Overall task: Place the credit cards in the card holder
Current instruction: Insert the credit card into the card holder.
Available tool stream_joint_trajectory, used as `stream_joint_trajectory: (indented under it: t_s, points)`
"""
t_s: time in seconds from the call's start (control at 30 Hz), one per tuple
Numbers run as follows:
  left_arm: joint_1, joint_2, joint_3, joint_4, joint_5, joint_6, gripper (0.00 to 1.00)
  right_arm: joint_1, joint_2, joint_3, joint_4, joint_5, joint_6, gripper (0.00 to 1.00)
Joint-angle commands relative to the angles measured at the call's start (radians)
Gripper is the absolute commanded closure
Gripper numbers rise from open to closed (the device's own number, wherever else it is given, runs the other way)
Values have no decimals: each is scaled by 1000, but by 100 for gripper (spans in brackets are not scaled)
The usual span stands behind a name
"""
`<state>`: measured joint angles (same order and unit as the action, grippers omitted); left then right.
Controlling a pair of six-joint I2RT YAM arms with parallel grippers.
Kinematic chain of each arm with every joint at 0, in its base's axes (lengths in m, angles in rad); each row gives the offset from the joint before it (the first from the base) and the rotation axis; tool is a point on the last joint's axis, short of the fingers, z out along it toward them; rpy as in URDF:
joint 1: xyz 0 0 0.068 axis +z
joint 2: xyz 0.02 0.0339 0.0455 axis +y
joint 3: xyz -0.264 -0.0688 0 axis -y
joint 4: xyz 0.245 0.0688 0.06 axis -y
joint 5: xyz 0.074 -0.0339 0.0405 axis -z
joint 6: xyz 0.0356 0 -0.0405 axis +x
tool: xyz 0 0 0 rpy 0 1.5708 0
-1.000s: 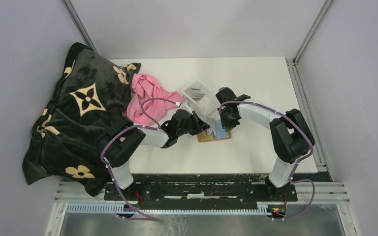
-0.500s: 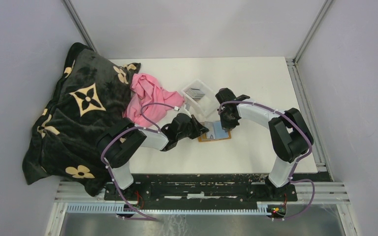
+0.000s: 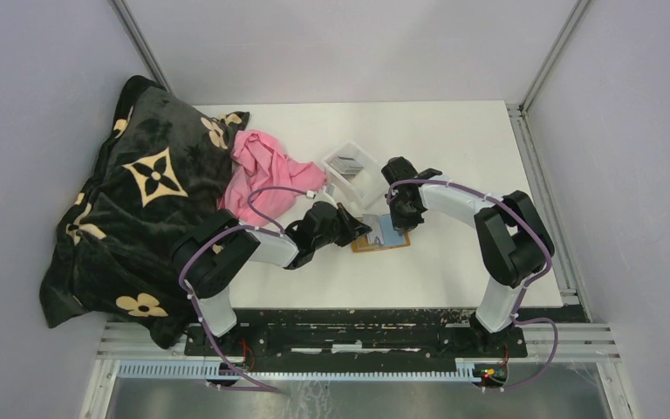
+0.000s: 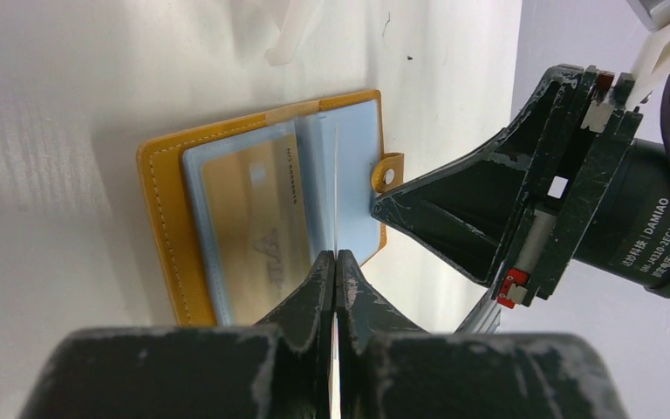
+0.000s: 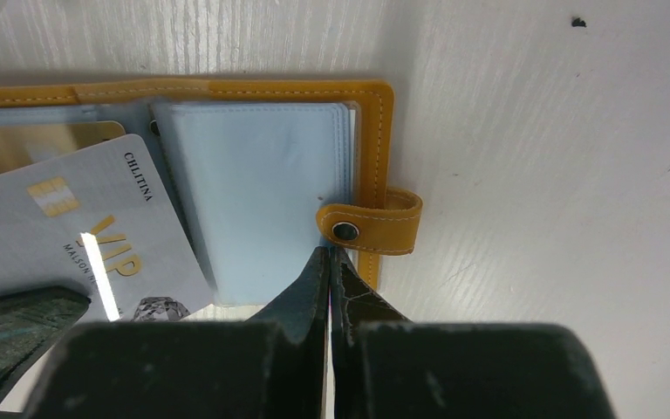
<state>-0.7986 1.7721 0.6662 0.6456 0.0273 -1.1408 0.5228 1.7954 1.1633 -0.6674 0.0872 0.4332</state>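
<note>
Left gripper (image 4: 335, 262), clamped on 1 card (image 4: 336, 188) edge-on; holder (image 4: 161, 201) lies straight ahead. Right gripper (image 5: 330, 262), closed and empty, touches its tab (image 5: 375, 223).

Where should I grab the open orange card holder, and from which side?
Probably the snap tab: the card holder lies flat and open, and only that tab juts past its stitched edge. Come in from the tab's side, over the table.

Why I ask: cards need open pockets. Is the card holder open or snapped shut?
Open. The card holder lies spread flat, pockets facing up, and its snap tab sticks out unfastened at one edge.
</note>
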Motion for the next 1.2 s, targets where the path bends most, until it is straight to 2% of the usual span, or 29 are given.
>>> stream_joint_trajectory:
  t_s: [0.0,0.43,0.77,1.17]
  points:
    - [-6,5,6,69,-13,-60,97,3,4,25,9,1,11,99]
    - [-22,14,4,49,-40,-64,97,3,12,27,10,-1,12,99]
    - [-39,-24,-1,-40,-105,-36,97,3,10,28,7,-5,14,99]
    - [-42,-1,17,-34,-109,-34,97,3,9,28,-1,-7,11,99]
